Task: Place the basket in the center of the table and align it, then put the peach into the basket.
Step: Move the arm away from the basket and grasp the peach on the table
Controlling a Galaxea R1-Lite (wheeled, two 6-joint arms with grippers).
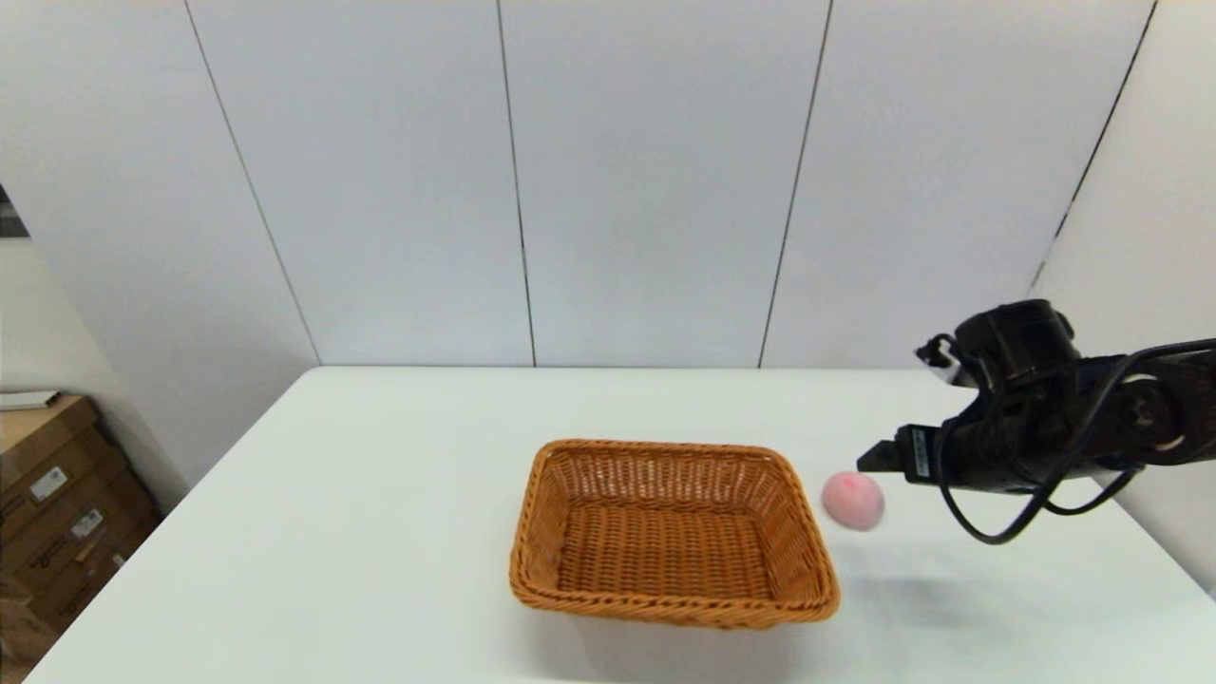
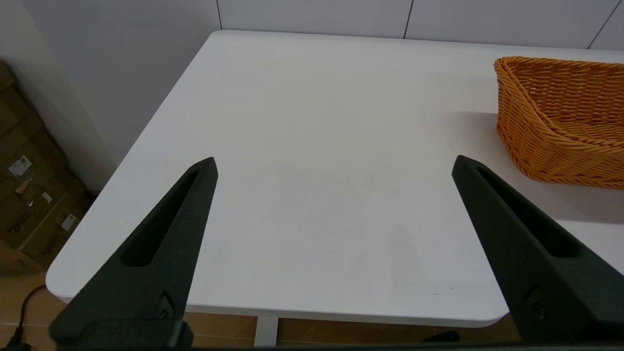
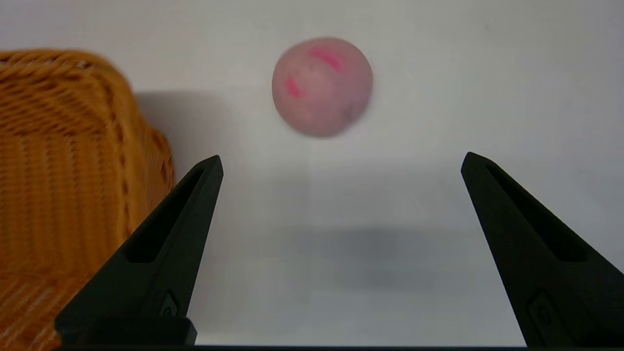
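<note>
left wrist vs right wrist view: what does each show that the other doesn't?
Only the left wrist view: the open left gripper above bare tabletop, the table's rounded corners, cardboard boxes on the floor.
Only the right wrist view: the peach on the table beside the basket, ahead of the open right gripper, untouched.
Both: part of the basket and the white table.

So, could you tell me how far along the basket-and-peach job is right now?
Done, apparently: the basket sits empty near the middle of the table, roughly squared. In hand: the right gripper, open, is above the table just short of the peach, which lies beside the basket. Left: grasping it and placing it inside. The left gripper is idle, open.
</note>
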